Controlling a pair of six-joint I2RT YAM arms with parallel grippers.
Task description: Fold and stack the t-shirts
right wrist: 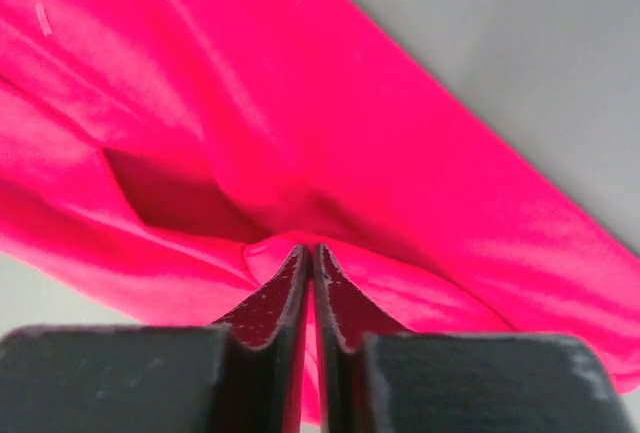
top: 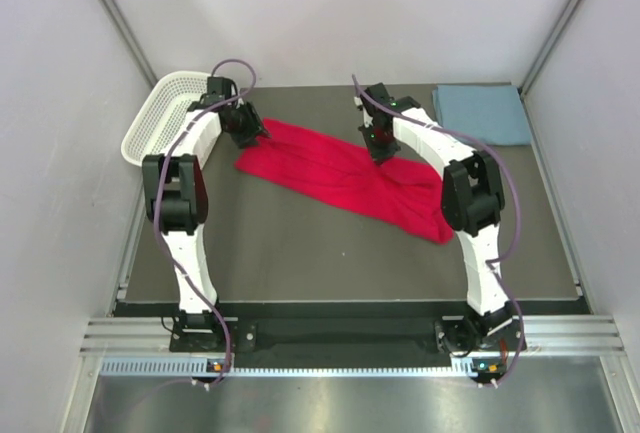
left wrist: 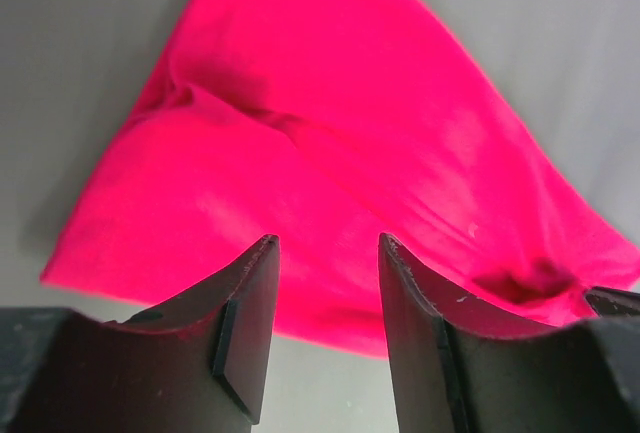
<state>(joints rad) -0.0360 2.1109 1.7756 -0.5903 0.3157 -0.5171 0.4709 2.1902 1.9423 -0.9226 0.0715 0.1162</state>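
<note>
The red t-shirt (top: 320,168) lies crumpled in a long band across the middle of the dark table. The blue-grey t-shirt (top: 483,113) lies folded flat at the back right corner. My left gripper (top: 255,136) hangs open over the red shirt's left end. In the left wrist view its gripper (left wrist: 325,243) has an empty gap, with red cloth (left wrist: 330,133) below and beyond. My right gripper (top: 381,156) is down on the middle of the shirt. In the right wrist view it (right wrist: 310,248) is shut, pinching a raised fold of the red cloth (right wrist: 330,103).
A white mesh basket (top: 160,118) stands at the back left edge of the table, just behind the left arm. White walls close in both sides and the back. Bare dark tabletop (top: 330,253) lies in front of the red shirt.
</note>
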